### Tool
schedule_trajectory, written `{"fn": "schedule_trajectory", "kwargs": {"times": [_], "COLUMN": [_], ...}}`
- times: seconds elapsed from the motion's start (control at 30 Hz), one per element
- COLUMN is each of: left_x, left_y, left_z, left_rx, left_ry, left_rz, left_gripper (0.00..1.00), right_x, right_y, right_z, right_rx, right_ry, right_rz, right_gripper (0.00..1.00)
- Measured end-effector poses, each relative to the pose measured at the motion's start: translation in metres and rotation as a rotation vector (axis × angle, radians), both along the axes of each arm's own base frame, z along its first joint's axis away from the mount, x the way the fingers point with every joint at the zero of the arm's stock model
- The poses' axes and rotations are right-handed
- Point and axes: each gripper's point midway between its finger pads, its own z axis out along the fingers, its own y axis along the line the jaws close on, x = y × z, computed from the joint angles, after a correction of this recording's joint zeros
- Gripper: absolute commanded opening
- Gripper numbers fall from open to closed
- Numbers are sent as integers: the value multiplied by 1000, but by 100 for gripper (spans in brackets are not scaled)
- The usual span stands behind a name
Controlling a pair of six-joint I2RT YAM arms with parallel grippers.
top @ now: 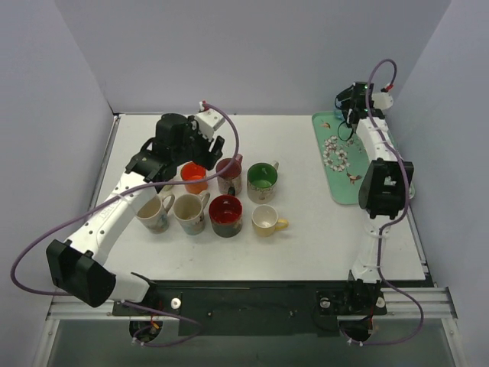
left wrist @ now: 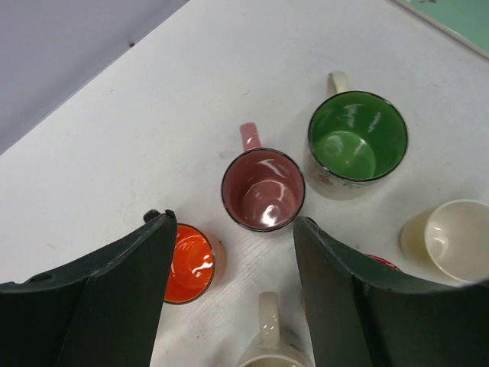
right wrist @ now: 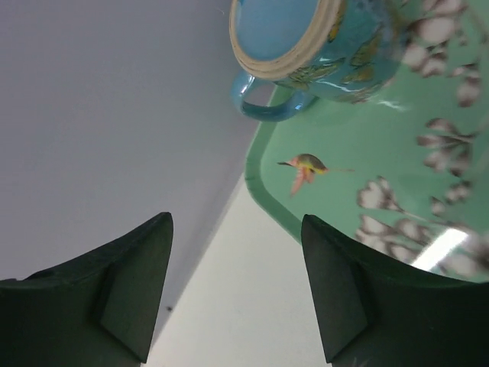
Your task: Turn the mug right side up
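Blue mug (right wrist: 298, 30) stands base-up on the green tray (right wrist: 344, 130), just ahead of the right claw (right wrist: 235, 229), whose jaws are spread and empty. Closing on the rounded glazed wall off-centre could squirt it sideways or tip it off the tray's near rim.

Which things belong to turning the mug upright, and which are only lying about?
Job: blue mug, base showing, on the green tray.
Lying about: orange mug, pink mug, green mug, cream mug, all upright.
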Motion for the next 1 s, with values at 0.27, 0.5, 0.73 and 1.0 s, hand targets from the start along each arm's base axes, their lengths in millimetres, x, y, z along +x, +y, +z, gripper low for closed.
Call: {"fn": "schedule_trajectory", "kwargs": {"times": [0.27,0.5,0.73,1.0], "left_x": [27,42,50,51], "left_y": [44,60,67,67], "left_z": [-10,-19,-28,-31], "left_rx": [-50,-81,-94,-112], "left_ry": [21,44,69,72], "left_rz": [126,174,199,195], "left_gripper": [72,71,71,70], "right_x": [113,131,124,86], "right_y": [7,-4,-20,-60], "right_z": [-91,-90,-81,-80], "right_rx": [199,185,168,68], "right_ry": [-275,-397,-425,-308], "right_rz": [13,-28,-114,-195], "right_gripper": [10,4,13,18]}}
